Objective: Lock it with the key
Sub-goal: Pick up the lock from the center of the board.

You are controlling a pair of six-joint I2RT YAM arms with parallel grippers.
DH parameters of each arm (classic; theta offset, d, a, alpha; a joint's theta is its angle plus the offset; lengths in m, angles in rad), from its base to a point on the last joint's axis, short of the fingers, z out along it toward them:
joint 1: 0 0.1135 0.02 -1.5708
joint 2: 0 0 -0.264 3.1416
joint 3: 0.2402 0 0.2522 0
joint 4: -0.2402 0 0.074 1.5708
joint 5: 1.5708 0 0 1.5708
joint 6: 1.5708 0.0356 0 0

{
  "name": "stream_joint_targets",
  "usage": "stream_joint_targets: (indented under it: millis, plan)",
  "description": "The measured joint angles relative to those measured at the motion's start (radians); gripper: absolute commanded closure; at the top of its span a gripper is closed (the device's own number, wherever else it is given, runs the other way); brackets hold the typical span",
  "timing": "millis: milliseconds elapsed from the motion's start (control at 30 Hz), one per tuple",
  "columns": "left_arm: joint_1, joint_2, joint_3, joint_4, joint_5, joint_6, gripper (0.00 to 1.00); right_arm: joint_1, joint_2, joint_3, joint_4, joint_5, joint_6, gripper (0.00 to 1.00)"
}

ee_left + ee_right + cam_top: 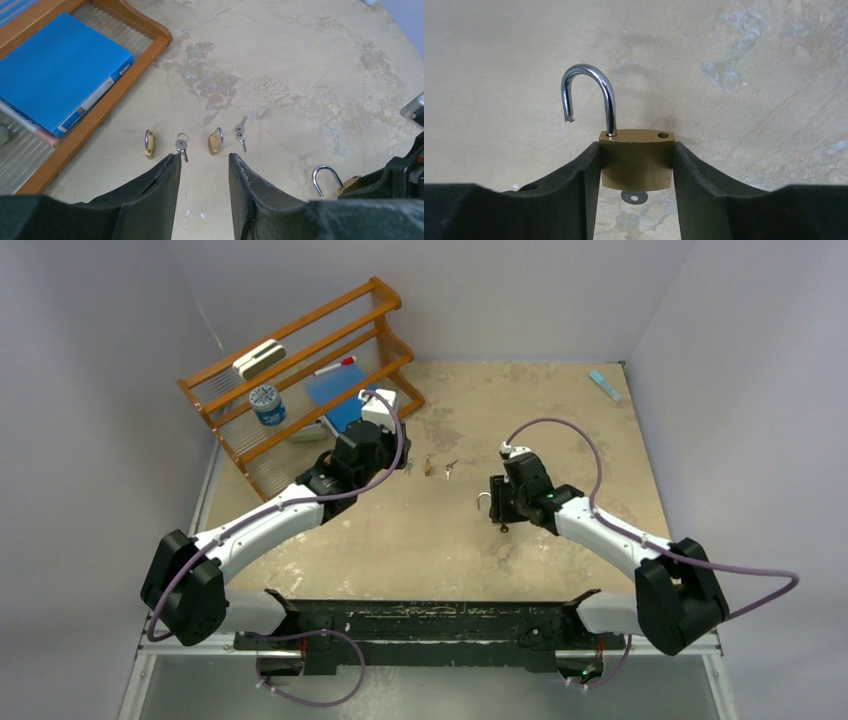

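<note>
A: Right jaws, state?
B: They are closed on the brass body of the open padlock (636, 160), one pad pressed against each side. The shackle (591, 85) is swung out, its free end clear of the body.

A: Key?
B: The round head of a key (634, 198) is seen just under the padlock's underside. Whether it is seated in the keyhole cannot be told from the right wrist view.

A: Where is the padlock held?
B: It is held over the surface (560, 410), right of centre in the overhead view, with the shackle pointed away from the wrist. Contact with the surface cannot be told.

A: Left jaws?
B: They are held partly open, and nothing is gripped between them. They are poised over the surface just near a row of four things: a small padlock (149, 145), a loose key (181, 146), a second small padlock (215, 142) and a second loose key (241, 134). Each is laid apart from the next.

A: Surroundings?
B: A wooden rack (125, 65) is noted at the far left, and a blue folder (55, 70) is laid on it.
</note>
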Motion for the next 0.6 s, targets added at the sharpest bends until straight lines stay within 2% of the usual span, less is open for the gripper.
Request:
stream_joint_targets:
  millis: [200,400,600]
  plan:
    - [0.027,-0.019,-0.018,0.014,0.037,0.005,0.61,0.0,-0.113,0.016,0.008,-0.084,-0.086,1.0]
    - [0.092,-0.063,-0.039,0.019,0.161,0.005,0.61,0.0,-0.196,0.056,0.013,-0.201,-0.155,1.0]
    - [0.097,-0.077,-0.046,0.068,0.337,0.004,0.61,0.0,-0.229,0.071,0.013,-0.298,-0.197,1.0]
